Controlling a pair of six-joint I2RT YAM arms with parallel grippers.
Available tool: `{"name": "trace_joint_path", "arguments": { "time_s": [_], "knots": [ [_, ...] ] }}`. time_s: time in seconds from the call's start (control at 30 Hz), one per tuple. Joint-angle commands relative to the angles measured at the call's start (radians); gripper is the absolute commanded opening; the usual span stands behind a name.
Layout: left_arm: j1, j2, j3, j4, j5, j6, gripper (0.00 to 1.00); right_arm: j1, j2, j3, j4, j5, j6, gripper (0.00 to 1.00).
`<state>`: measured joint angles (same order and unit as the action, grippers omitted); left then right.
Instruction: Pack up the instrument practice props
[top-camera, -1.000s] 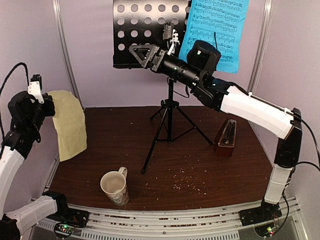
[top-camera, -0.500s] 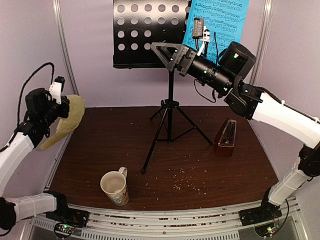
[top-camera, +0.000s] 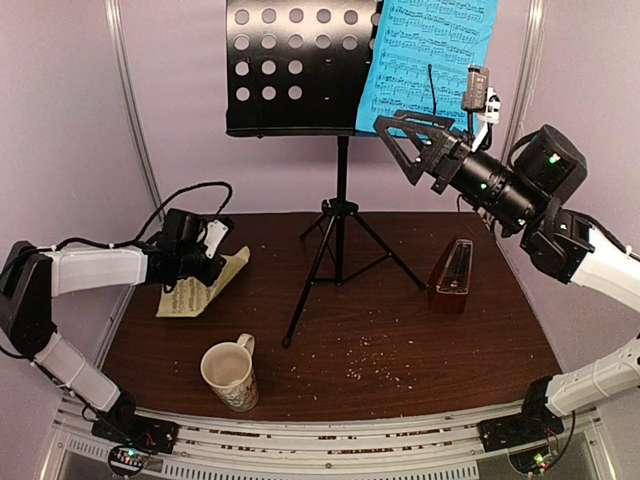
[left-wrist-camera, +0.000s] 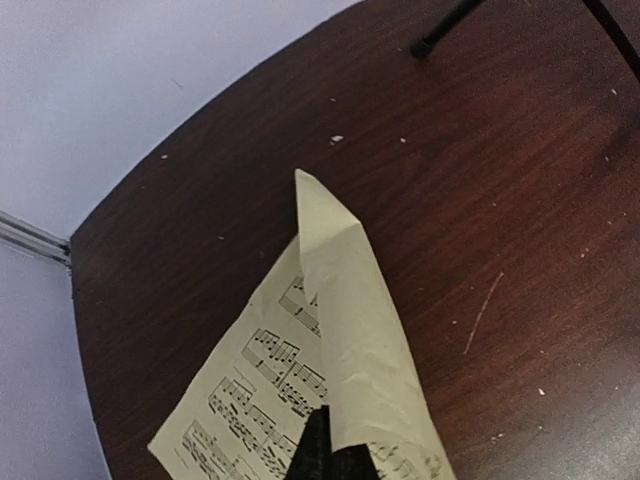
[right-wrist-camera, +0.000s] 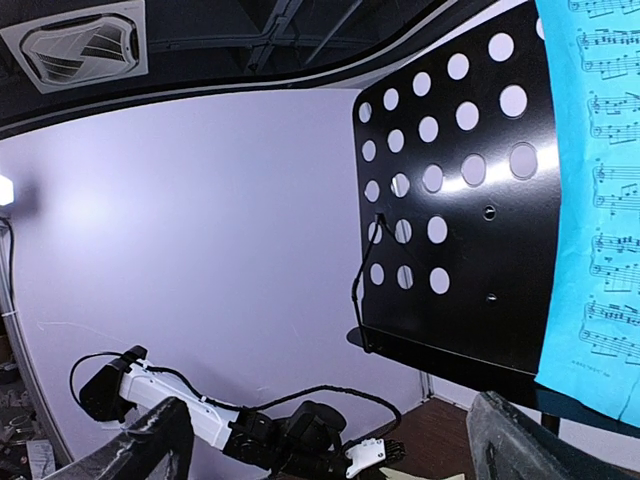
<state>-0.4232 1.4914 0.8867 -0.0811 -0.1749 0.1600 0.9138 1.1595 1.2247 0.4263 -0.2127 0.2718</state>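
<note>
L: I've brought left hand (top-camera: 212, 264) down, clenched on yellow sheet (top-camera: 192, 296), now on table (top-camera: 450, 350) left side | R: right hand (top-camera: 398, 152) swung right, spread wide, empty, beside blue sheet (top-camera: 425, 55) on stand (top-camera: 290, 65)

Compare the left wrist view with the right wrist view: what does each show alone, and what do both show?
Only the left wrist: the fold and print of the pale yellow sheet, pinched in the left gripper. Only the right wrist: the blue sheet and the open right gripper. Both: the music stand, a foot in one and its perforated desk in the other, and the pale wall.
</note>
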Motion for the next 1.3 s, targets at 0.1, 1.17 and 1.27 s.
{"name": "trace_joint_path", "arguments": {
  "time_s": [0.1,1.17,1.27],
  "knots": [
    [-0.047,0.094,0.050,-0.012,0.085,-0.028,0.03,-0.002,-0.079,-0.118,-0.092,0.154,-0.072,0.98],
    [0.262,-0.484,-0.025,0.140,0.253,-0.255,0.91,-0.215,0.390,-0.247,0.161,0.027,0.117,0.67],
    [0.263,-0.511,-0.033,0.142,0.243,-0.247,0.91,-0.235,0.466,-0.182,0.221,0.003,0.123,0.65]
  ]
}}
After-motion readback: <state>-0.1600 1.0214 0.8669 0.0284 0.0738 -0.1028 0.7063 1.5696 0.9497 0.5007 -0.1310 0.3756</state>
